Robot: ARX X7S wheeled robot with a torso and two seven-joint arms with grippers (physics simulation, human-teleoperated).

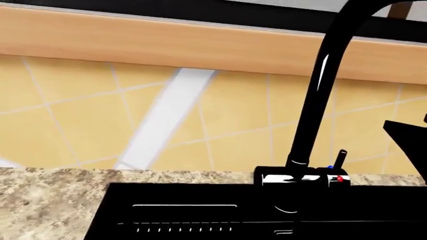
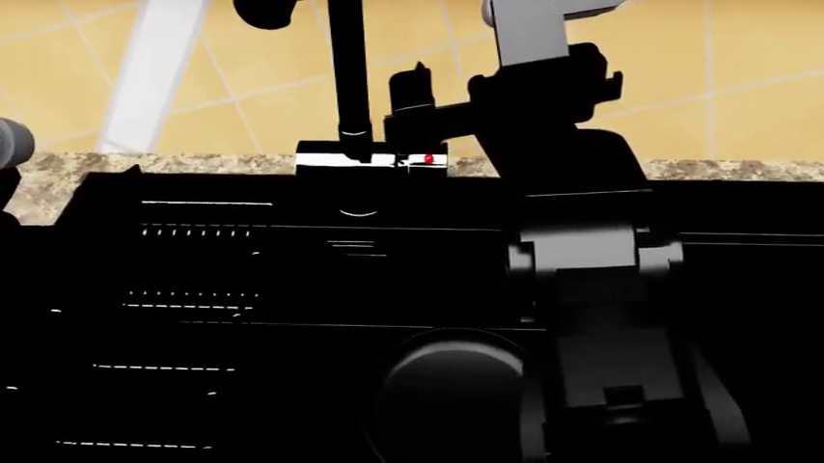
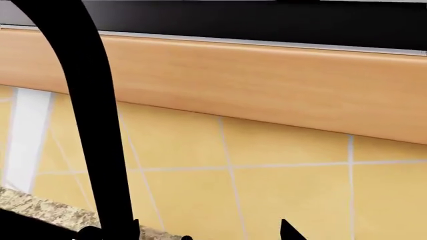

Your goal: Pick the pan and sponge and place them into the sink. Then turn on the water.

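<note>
The black sink (image 1: 187, 197) with ridged drainboard lines fills the lower part of the left wrist view and most of the head view (image 2: 193, 251). Its tall black faucet (image 1: 320, 90) rises from a white base with a red dot (image 1: 339, 178); a short lever (image 1: 341, 157) stands beside it. My right gripper (image 3: 210, 232) is open next to the faucet neck (image 3: 87, 100), and a small dark knob shows between its tips. From the head, my right gripper (image 2: 419, 96) reaches to the lever. A dark round pan shows in the black basin; the sponge is hidden or out of view. No water shows. My left gripper's fingers are out of view.
A speckled granite counter (image 1: 47, 200) borders the sink, backed by a yellow tiled wall (image 1: 220, 130) and a wooden rail (image 3: 267, 85). My right arm (image 2: 605, 289) stretches over the basin. A grey part of my left arm (image 2: 8, 145) shows at the edge.
</note>
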